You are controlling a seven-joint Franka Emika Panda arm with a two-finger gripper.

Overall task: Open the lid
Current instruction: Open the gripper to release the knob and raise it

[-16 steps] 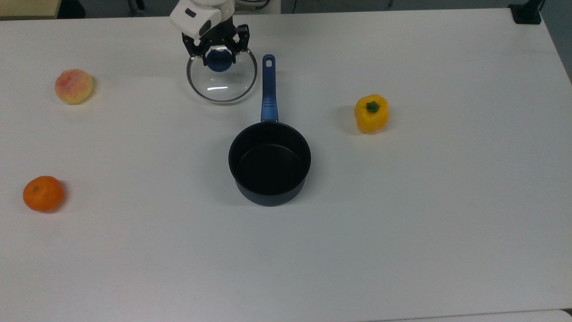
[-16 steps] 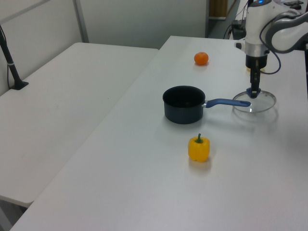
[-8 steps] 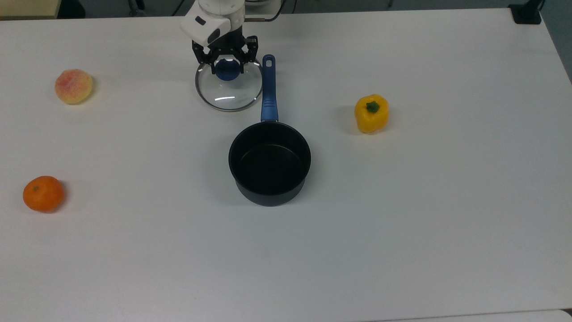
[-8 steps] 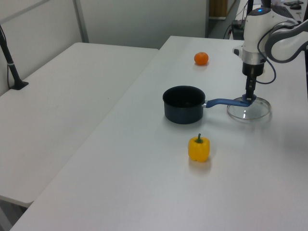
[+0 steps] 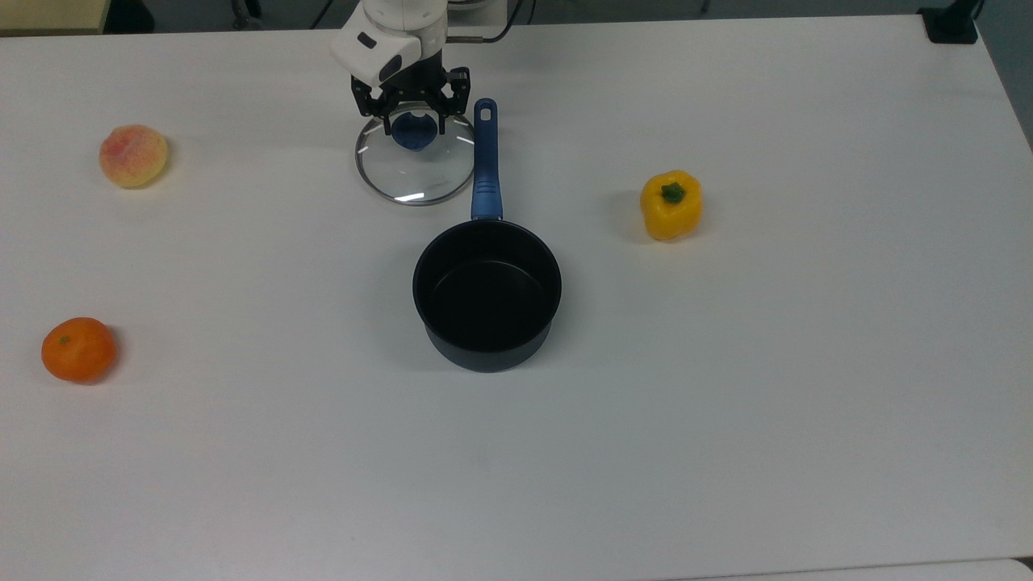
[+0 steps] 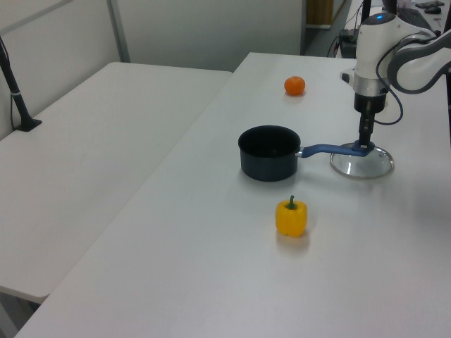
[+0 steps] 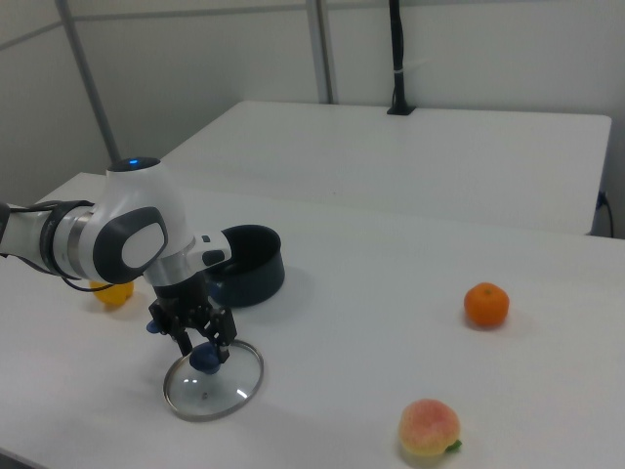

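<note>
The lid (image 5: pixel 416 173), a clear glass disc with a metal rim and a blue knob (image 5: pixel 412 132), lies flat on the white table just left of the saucepan's handle (image 5: pixel 485 161) in the top view. My gripper (image 5: pixel 411 125) points straight down with its fingers opening around the knob. The left view shows the lid (image 6: pixel 363 165) with the gripper (image 6: pixel 364 144) on it at the handle's tip. In the right view the lid (image 7: pixel 210 391) sits under the gripper (image 7: pixel 205 354). The dark blue saucepan (image 5: pixel 487 294) stands uncovered and empty.
A yellow bell pepper (image 5: pixel 671 204) sits right of the saucepan in the top view. A peach (image 5: pixel 133 155) and an orange (image 5: pixel 78 349) lie near the top view's left edge. A second table (image 6: pixel 84 141) adjoins on the left view's left.
The lid, carried by its knob, has moved right in the top view toward the saucepan handle and come down from a tilted hover to lie flat on the table.
</note>
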